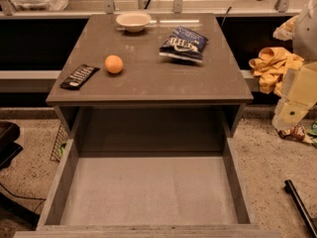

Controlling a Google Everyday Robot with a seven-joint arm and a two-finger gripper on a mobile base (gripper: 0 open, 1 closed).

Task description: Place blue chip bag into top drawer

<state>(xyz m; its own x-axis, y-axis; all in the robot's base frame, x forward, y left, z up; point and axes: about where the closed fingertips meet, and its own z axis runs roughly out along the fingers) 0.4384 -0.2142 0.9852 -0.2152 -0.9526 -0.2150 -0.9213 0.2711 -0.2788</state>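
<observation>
The blue chip bag lies on the brown table top, at the back right. It is dark blue with white lettering. The top drawer is pulled out wide open below the table's front edge, and its pale grey bottom is bare. My arm and gripper hang at the right edge of the view, beside the table and off to the right of the drawer. They are well apart from the bag and hold nothing that I can see.
On the table are a white bowl at the back, an orange and a flat black packet at the left. Yellow cloth lies to the right of the table. A dark rod lies on the floor at bottom right.
</observation>
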